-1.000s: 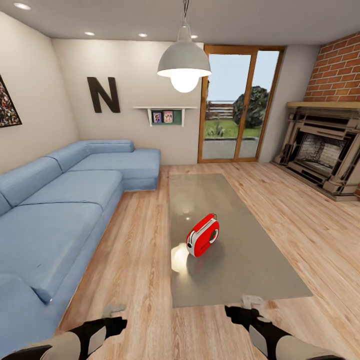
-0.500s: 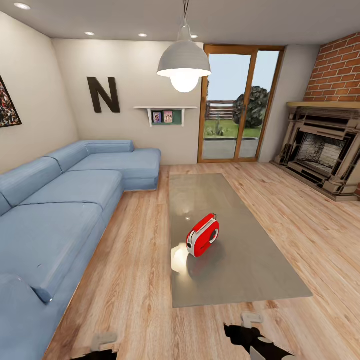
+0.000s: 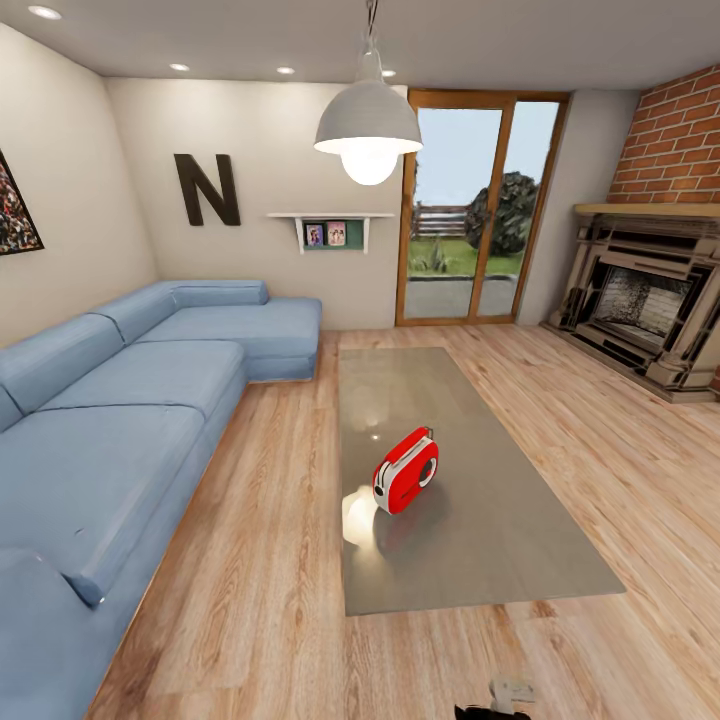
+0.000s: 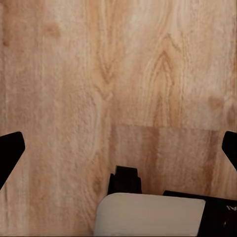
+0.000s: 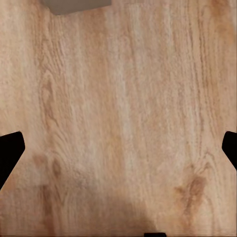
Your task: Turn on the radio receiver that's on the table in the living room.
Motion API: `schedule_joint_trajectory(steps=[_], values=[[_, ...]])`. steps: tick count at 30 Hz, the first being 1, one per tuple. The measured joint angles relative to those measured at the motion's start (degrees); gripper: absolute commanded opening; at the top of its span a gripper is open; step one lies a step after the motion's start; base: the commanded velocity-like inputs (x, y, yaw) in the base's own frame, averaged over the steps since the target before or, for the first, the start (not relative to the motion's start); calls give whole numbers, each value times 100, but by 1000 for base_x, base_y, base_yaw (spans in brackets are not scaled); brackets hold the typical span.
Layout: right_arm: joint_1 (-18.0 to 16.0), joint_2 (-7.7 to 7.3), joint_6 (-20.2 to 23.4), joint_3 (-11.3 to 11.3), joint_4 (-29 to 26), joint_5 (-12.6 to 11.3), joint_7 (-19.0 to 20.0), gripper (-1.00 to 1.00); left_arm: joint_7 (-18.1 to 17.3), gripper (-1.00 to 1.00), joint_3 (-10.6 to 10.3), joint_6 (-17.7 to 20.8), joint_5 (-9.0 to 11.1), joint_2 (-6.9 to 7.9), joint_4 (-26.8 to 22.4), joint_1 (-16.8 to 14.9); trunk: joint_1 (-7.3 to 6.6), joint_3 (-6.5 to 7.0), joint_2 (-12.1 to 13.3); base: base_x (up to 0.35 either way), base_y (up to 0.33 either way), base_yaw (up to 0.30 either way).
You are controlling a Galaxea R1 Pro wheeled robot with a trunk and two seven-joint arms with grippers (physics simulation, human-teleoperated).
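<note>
The red radio (image 3: 406, 473) stood on the long grey worktop (image 3: 500, 540) in the middle of the living room, a little nearer the robot's end than the far end and toward the worktop's left side. Its round dial faced to the right, and a bright glare from the lamp lay on the glossy top just beside it. The blue sofa (image 3: 120, 400) ran along the left wall, well apart from the worktop across a strip of plank floor (image 3: 270, 560). The white hanging lamp (image 3: 368, 125) hung above the worktop, the glass doors (image 3: 478, 205) stood at the far wall, and the brick fireplace (image 3: 650, 300) was on the right.

In the left wrist view, the left hand (image 4: 118, 148) was spread wide, its two dark fingertips (image 4: 10, 153) at opposite edges with only floor between them; part of the robot's own pale and black body showed beneath. In the right wrist view, the right hand (image 5: 118, 150) was likewise spread wide over the floor, gripping nothing, with a corner of the grey worktop at the edge of that view.
</note>
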Motion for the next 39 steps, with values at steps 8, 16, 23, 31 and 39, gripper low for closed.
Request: schedule_joint_trajectory(steps=[8, 16, 23, 31, 39], values=[[322, -6, 46, 0, 9, 0, -61, 100, 15, 100, 0, 53, 16, -4, 17, 478, 0, 0, 0, 0, 0, 0], [548, -14, 334, 0, 12, 0, -90, 100, 37, 100, 0, 86, 21, -7, 20, 827, 0, 0, 0, 0, 0, 0], [610, -36, 663, -5, 12, 0, -131, 100, 43, 100, 0, 87, 20, -14, 20, 904, 0, 0, 0, 0, 0, 0], [619, -25, 717, -2, 6, 0, -382, 100, 50, 100, 0, 87, 22, -164, 11, 912, 0, 0, 0, 0, 0, 0], [620, -12, 716, 0, 4, 0, -407, 100, 53, 100, 8, 87, 26, -211, 3, 912, 0, 0, 0, 67, -135, 0]])
